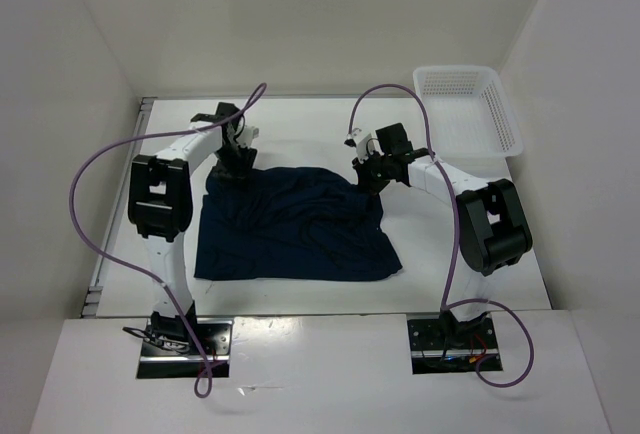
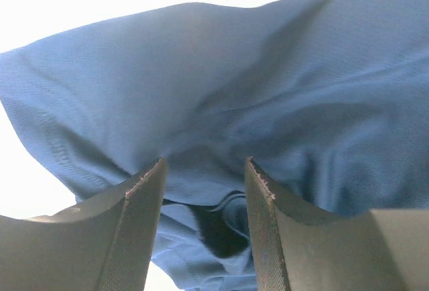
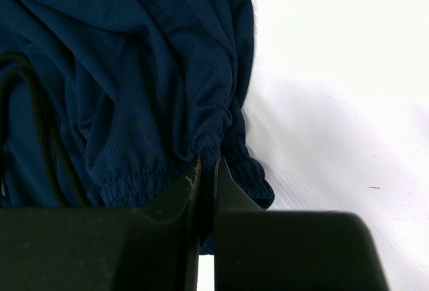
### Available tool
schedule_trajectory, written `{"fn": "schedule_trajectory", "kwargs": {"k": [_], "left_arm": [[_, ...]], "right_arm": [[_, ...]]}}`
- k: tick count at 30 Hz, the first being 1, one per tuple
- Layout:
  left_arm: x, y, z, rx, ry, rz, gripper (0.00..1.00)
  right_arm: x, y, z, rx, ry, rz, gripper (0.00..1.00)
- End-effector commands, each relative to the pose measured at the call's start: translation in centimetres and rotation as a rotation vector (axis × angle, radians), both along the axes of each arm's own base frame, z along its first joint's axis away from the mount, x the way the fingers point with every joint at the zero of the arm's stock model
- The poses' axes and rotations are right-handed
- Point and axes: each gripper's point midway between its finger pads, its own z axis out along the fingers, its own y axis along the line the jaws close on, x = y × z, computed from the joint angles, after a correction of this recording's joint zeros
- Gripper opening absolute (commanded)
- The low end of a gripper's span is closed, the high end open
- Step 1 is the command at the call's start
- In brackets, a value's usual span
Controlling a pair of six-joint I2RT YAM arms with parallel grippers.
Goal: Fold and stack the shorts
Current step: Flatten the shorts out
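**Right claw pinches the waistband, left claw stands spread**

The shorts (image 1: pixel 295 229) lie spread on the table (image 1: pixel 465 254), between the two claws and nearer the arm bases than either. The right claw (image 3: pixel 208 167) is pressed together on the gathered elastic edge of the shorts. The cloth bunches just ahead of its tips, and how much is caught between them is hidden. To its right lies bare table. The left claw (image 2: pixel 206 165) stands spread, fingers (image 2: pixel 144 230) apart, with blue cloth filling the view ahead. Whether either finger touches the cloth is hard to tell. A black patch (image 2: pixel 218 234) low in the gap cannot be made out. From above, both claws' tips are lost against the dark fabric at its far corners. A white mesh basket (image 1: pixel 470 109) sits beyond and right of the right claw, well apart from the shorts.
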Motion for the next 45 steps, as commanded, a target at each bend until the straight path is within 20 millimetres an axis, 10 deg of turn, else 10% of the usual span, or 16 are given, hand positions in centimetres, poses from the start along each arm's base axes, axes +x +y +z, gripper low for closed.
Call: {"fn": "schedule_trajectory", "kwargs": {"k": [1,8,14,28,37,45], "left_arm": [[-0.6,-0.9,0.2,-0.019,0.009,-0.024,0.59],[0.7,1.6,-1.0,0.146,-0.037,0.006,0.59],[3.4,3.4,2.5,0.165,-0.163,0.061,0.64],[2.7,4.4,2.3,0.129,-0.113,0.083,0.65],[1.3,3.4,-2.1,0.089,0.039,0.061,0.66],[1.5,3.6,-2.8,0.100,0.053,0.062,0.23]], "right_arm": [[-0.8,0.2,0.2,0.003,-0.002,0.026,0.00],[-0.8,0.2,0.2,0.003,-0.002,0.026,0.00],[-0.8,0.4,0.6,0.013,-0.009,0.032,0.00],[-1.2,0.2,0.2,0.000,-0.001,0.046,0.00],[-0.9,0.3,0.5,0.003,-0.010,0.046,0.00],[-0.3,0.3,1.1,0.001,-0.030,0.039,0.00]]}}
